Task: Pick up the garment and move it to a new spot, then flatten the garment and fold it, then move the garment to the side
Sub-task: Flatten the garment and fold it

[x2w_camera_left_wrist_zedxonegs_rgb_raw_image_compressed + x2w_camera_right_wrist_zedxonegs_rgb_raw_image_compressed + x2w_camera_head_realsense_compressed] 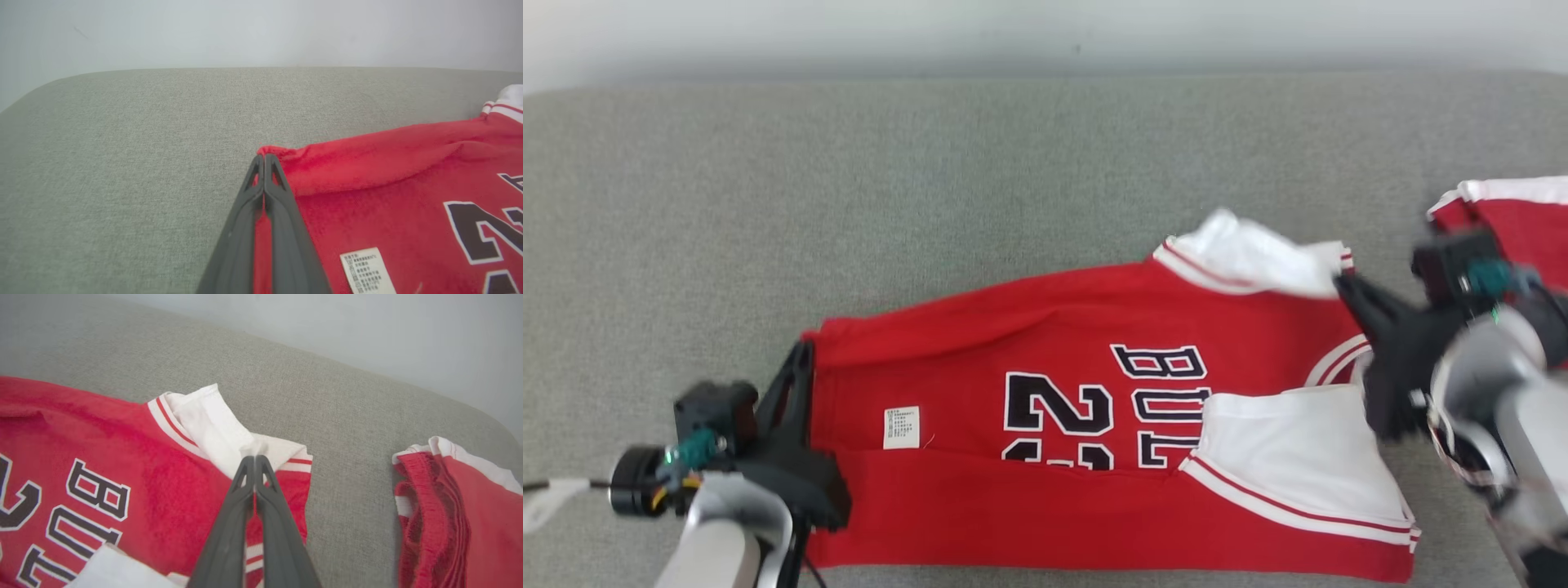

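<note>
A red jersey (1045,359) with white sleeves and dark lettering lies across the grey cushion, partly folded along its near edge. At its left hem corner my left gripper (800,353) is shut on the red cloth; the left wrist view has the fingers (282,196) pinched together over that corner of the jersey (388,196). At the jersey's right end my right gripper (1343,282) is shut on the white sleeve (1258,257). In the right wrist view its fingers (265,486) meet on the white fabric (212,424).
A second red and white garment (1515,216) lies at the far right, and also shows as a folded garment (457,510) in the right wrist view. The grey cushion (931,180) stretches back to a pale wall. A white tag (901,427) sits on the jersey.
</note>
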{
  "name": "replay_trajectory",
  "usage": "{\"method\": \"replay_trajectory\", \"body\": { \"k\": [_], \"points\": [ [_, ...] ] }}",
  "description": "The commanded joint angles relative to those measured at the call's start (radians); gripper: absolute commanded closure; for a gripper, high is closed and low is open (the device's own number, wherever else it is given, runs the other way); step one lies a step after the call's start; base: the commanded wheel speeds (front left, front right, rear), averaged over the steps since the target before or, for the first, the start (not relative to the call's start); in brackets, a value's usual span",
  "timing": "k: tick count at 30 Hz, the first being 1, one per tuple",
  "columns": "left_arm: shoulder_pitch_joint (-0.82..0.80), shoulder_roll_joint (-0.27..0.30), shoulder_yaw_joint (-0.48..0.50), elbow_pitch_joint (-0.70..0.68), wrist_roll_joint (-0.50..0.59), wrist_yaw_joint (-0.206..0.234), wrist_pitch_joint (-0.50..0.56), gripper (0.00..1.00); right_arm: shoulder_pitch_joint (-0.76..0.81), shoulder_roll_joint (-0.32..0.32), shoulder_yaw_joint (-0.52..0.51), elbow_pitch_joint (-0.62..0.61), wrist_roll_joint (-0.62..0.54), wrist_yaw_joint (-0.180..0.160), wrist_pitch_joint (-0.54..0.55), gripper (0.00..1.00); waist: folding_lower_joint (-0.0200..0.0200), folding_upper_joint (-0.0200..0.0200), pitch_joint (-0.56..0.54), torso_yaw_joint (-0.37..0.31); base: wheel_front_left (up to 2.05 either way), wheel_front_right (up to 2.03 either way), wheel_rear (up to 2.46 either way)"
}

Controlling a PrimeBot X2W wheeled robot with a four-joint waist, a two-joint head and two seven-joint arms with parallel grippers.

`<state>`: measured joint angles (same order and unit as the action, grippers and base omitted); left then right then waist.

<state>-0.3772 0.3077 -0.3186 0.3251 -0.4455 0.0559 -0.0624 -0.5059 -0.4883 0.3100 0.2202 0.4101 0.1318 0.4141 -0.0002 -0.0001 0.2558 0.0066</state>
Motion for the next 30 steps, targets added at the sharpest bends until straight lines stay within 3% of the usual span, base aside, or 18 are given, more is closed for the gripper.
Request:
{"method": "replay_trajectory", "body": {
  "k": [1,11,30],
  "points": [
    [0.027,0.006,0.0,-0.009,0.0,0.007,-0.009,1.0,0.049,-0.01,-0.014,-0.044,0.01,-0.003,0.023,1.0,0.0002,0.0001,-0.02,-0.011,0.0,0.0,0.0],
    [0.14,0.017,0.004,-0.029,-0.021,0.025,-0.021,1.0,0.334,-0.031,-0.128,-0.36,0.014,-0.003,0.227,1.0,0.0002,0.0001,-0.057,-0.026,0.0,0.0,0.0],
    [0.18,-0.012,0.02,0.028,-0.067,0.051,-0.066,1.0,0.54,-0.009,-0.217,-0.587,0.064,-0.003,0.499,1.0,0.0002,0.0001,-0.075,-0.019,0.0,0.0,0.0]
  ]
}}
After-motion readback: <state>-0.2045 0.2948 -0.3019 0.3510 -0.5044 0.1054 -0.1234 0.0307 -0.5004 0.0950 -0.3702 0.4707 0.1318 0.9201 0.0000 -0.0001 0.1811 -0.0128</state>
